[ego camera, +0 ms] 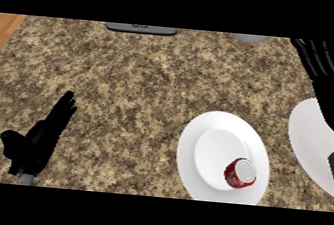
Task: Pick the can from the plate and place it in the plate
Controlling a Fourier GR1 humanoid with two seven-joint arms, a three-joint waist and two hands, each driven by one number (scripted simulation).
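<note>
Red can (240, 173) on white plate (196, 152)

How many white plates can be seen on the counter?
2. One plate lies right of the middle, with the red can standing on it. The second plate lies at the right edge, partly hidden behind the right robot hand, so more could be hidden there.

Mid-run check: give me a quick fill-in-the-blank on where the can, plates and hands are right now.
1. The red can stands on the ____ plate.
2. The second white plate is partly hidden by the ____ hand.
3. The left hand is ____, holding nothing.
4. The countertop is speckled ____.

Answers: left; right; open; granite
</note>
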